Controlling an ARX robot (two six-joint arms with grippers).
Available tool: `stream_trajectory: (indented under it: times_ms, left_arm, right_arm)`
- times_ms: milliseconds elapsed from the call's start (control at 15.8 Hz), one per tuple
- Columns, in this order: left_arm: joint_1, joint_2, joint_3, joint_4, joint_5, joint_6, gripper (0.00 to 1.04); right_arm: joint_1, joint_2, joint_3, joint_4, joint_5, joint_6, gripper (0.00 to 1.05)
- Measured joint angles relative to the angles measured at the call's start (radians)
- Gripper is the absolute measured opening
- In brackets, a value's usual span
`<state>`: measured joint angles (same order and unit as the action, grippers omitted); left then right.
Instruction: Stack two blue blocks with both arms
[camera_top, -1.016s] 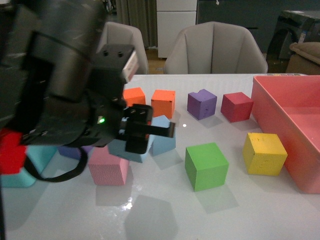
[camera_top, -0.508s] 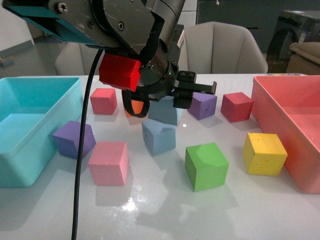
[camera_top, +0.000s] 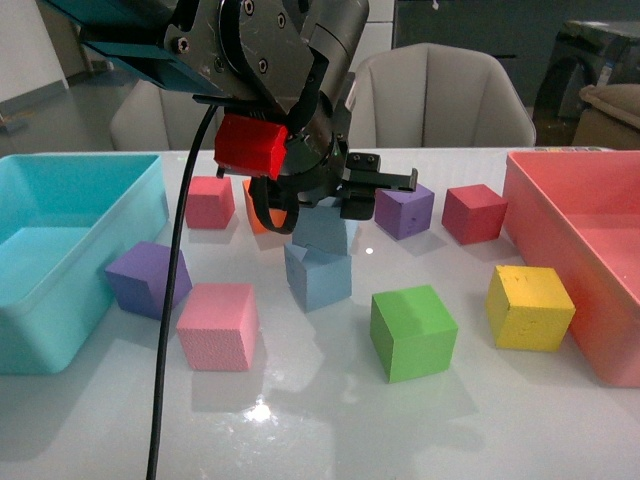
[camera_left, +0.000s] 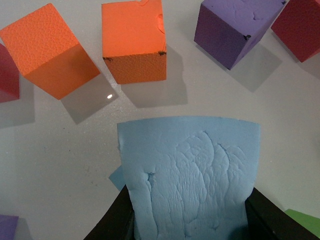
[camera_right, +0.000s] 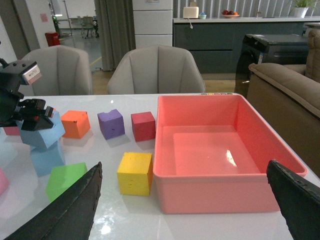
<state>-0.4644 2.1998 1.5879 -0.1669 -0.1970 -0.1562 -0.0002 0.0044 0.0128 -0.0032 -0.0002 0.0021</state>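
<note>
Item 1: upper blue block (camera_top: 326, 233), tilted, clamped between the jaws of my left gripper (camera_left: 190, 200). It sits directly over item 2, the lower blue block (camera_top: 318, 277), which rests on the white table (camera_top: 300, 420). I cannot tell whether they touch.
Right gripper (camera_right: 184, 165): fingers spread wide, empty.
Adjacent: green cube (camera_top: 412, 331) to the right, pink cube (camera_top: 217, 326) to the left, orange cube (camera_left: 134, 41) behind.
</note>
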Motion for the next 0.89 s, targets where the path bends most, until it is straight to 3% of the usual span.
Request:
stream_trajectory:
  times_ms: [190, 254, 381, 508, 889]
  left_arm:
    - [0.005, 0.018, 0.002, -0.005, 0.006, -0.005, 0.4]
    - [0.006, 0.026, 0.002, -0.01, 0.005, -0.008, 0.6]
    - [0.01, 0.031, 0.002, -0.011, 0.006, -0.011, 0.85]
    - [0.013, 0.031, 0.002, 0.013, 0.006, -0.02, 1.0]
    - [0.017, 0.025, 0.002, 0.051, 0.002, -0.029, 0.98]
  right_arm:
    - [0.0, 0.0, 0.0, 0.0, 0.0, 0.0, 0.98]
    - [0.0, 0.0, 0.0, 0.0, 0.0, 0.0, 0.98]
    - [0.0, 0.0, 0.0, 0.0, 0.0, 0.0, 0.98]
    - [0.0, 0.0, 0.0, 0.0, 0.0, 0.0, 0.98]
    - [0.0, 0.0, 0.0, 0.0, 0.0, 0.0, 0.98]
